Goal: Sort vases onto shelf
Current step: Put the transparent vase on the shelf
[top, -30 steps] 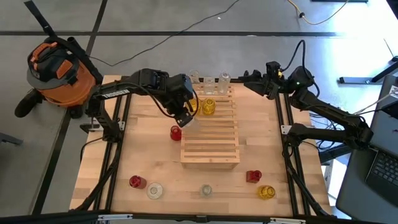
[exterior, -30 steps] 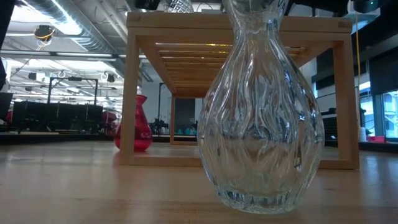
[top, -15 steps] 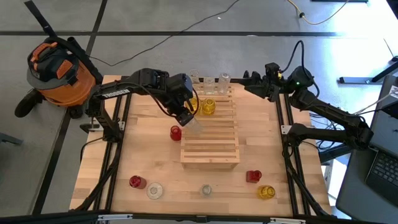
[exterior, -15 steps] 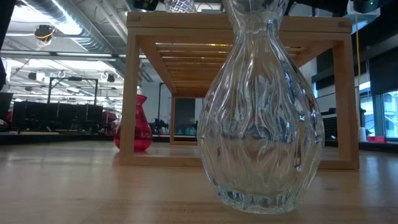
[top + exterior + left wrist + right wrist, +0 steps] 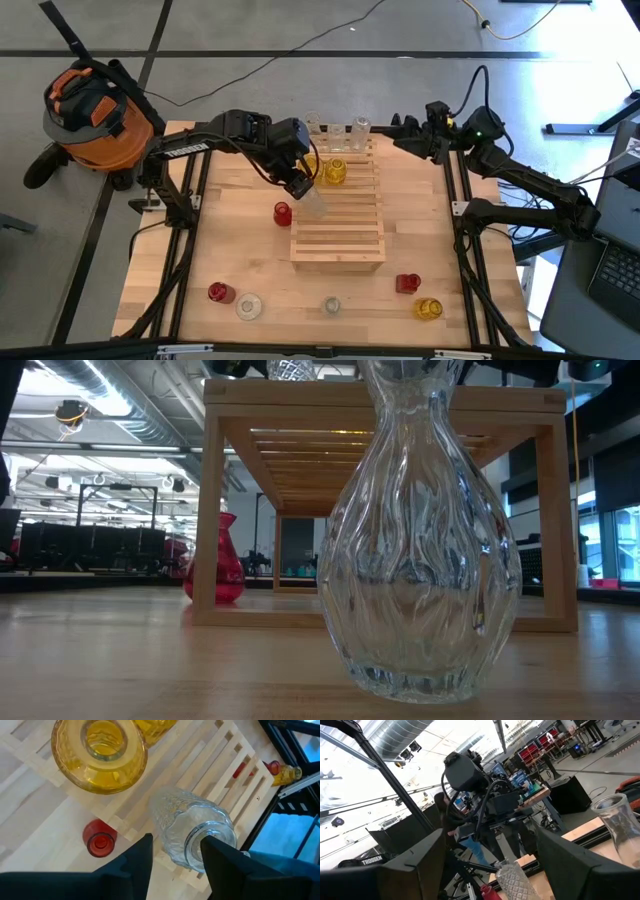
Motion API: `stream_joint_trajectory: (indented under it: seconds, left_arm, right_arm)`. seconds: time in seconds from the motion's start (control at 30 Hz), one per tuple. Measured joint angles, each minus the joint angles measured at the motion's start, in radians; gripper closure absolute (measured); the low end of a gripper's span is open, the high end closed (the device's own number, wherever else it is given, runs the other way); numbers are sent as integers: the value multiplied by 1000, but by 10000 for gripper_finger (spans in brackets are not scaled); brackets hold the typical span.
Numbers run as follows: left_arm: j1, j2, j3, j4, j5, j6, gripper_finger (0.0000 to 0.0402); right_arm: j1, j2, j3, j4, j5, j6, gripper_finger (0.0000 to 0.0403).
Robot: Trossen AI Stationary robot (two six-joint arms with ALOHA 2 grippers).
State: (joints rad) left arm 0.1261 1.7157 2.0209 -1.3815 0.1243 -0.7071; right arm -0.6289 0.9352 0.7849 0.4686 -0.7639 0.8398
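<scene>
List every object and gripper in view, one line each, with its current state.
Left gripper: opening around clear vase, over the shelf's left edge.
Clear vase: released, standing on the slats.
Yellow vase: upright on shelf.
Shelf: flat on table, mostly unfilled.
Red vase: upright on table, left of shelf.
Right gripper: waiting at the table's far right corner.

Shelf (image 5: 338, 225) mid-table, vases along its far edge (image 5: 337, 130) (others near the table's front (image 5: 330, 306))
</scene>
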Motion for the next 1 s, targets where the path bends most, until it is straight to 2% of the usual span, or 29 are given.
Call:
stream_joint_trajectory:
  seconds: [0.3, 0.47, 0.67, 0.87, 1.0]
  left_arm:
    - [0, -1, 178, -31, -97, -2, 244]
    - [-21, -2, 239, -192, -104, -54, 247]
    - [-82, 4, 78, -113, 76, -69, 299]
    - [-78, 9, -124, 35, 51, -30, 390]
    - [-76, 8, -170, 129, 2, -32, 396]
  right_arm:
    - [0, 0, 0, 0, -9, 1, 137]
    - [0, -8, 0, 0, -61, 15, 136]
    - [1, -11, 0, -1, -82, 20, 137]
    - [1, -11, 0, 0, -74, 20, 137]
    - [1, -11, 0, 0, -74, 20, 137]
